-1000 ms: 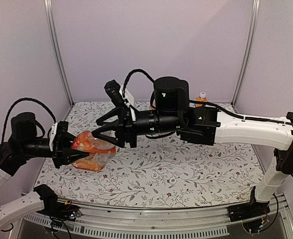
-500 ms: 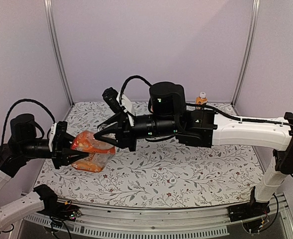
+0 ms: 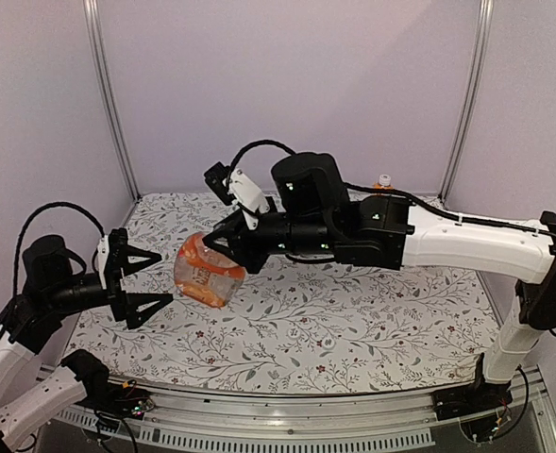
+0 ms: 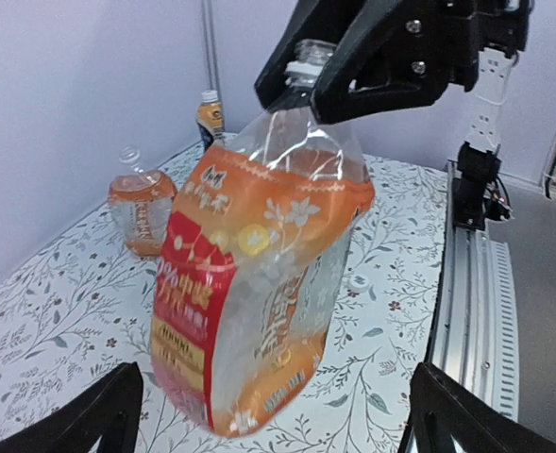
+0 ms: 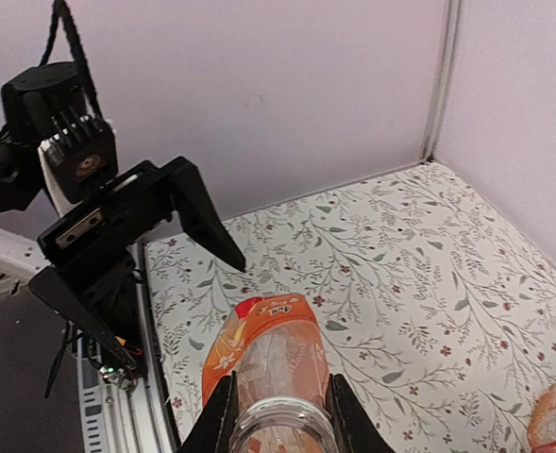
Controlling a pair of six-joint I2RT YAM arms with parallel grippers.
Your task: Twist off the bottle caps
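Over the floral table [image 3: 353, 330] the right gripper [image 3: 219, 245] clamps the neck of a tilted bottle [image 3: 205, 276] (squat, orange-labelled); the left gripper [image 3: 162, 278] gapes beside that bottle.

The bottle [image 4: 287, 283] is glossy clear plastic with a shiny orange label [image 4: 197, 302], and the right gripper [image 5: 278, 417] looks matt black.

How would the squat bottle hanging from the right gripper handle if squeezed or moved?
The bottle likely has soft, thin walls: its clear shoulder looks creased. Held by the neck alone in the right gripper, it hangs tilted and may swing.
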